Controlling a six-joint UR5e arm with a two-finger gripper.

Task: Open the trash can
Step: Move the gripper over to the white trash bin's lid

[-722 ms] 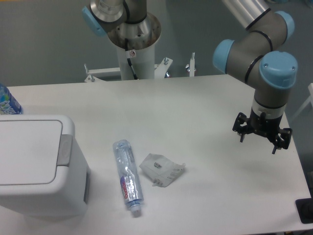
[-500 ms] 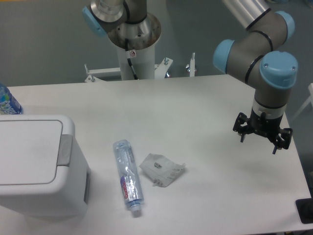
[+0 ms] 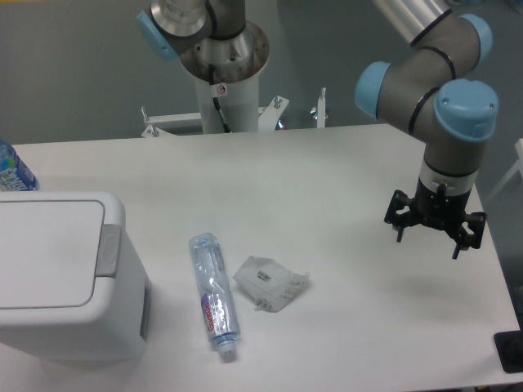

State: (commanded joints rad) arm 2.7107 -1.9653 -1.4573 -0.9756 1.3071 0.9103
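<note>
Trash can (image 3: 61, 278) sits at near left corner of worktop (image 3: 327, 180), lid shut, grey tab facing right. Just right of it: plastic bottle (image 3: 213, 296) lying flat, crumpled wrapper (image 3: 270, 283) beside. My claw (image 3: 426, 237) hangs open, empty, far right.

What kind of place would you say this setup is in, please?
Probably a robotics lab: a robot arm with its tool open over a plain white table, a bolted pedestal behind, and staged test items like the bin and bottle.
</note>
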